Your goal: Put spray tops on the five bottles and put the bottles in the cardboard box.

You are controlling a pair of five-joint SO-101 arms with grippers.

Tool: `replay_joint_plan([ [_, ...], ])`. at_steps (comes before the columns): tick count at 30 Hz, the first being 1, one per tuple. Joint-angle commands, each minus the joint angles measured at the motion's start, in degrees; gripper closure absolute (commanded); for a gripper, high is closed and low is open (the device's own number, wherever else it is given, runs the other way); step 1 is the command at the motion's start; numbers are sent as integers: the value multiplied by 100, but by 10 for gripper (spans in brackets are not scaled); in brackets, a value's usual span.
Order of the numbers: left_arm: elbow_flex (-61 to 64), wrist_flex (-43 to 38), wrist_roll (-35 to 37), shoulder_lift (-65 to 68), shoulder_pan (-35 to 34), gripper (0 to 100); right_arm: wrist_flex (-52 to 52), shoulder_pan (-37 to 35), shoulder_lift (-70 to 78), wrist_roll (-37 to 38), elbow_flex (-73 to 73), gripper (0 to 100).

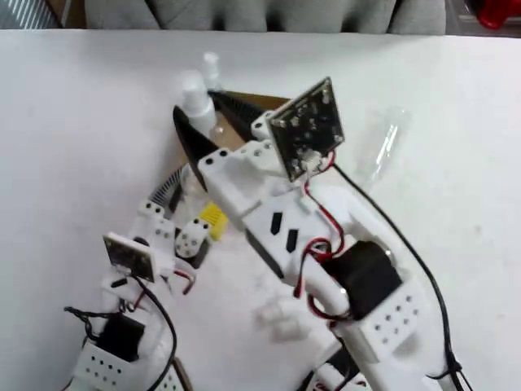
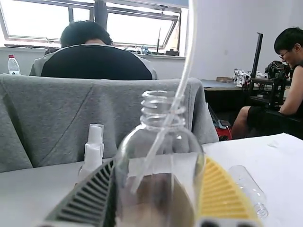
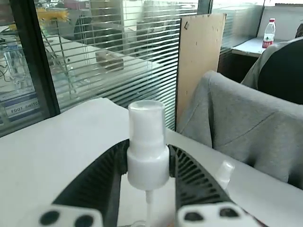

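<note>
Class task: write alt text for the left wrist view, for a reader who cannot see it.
The left claw grips an open clear bottle, with a thin spray tube reaching down into its neck. Behind, on the table, a white spray top stands and another clear bottle lies on its side.

White table [image 1: 81,122], clear bottle [image 1: 383,145] lying on side

Grey fabric [image 2: 57,118] lies draped behind the white table [image 1: 73,122].
</note>
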Motion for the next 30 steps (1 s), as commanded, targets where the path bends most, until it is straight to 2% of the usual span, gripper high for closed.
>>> replay_joint_plan([
  [1,-18,-167,-70,-92,-57,980,136,-22,-4,-378,44,984],
  [12,-18,-167,-70,-92,-57,980,1349,-382,40,-431,53,974],
  [19,-18,-167,-70,-92,-145,980,1648,-400,-4,-422,18,795],
  [30,-18,-167,-70,-92,-207,980,2352,-347,48,-343,-1538,724],
])
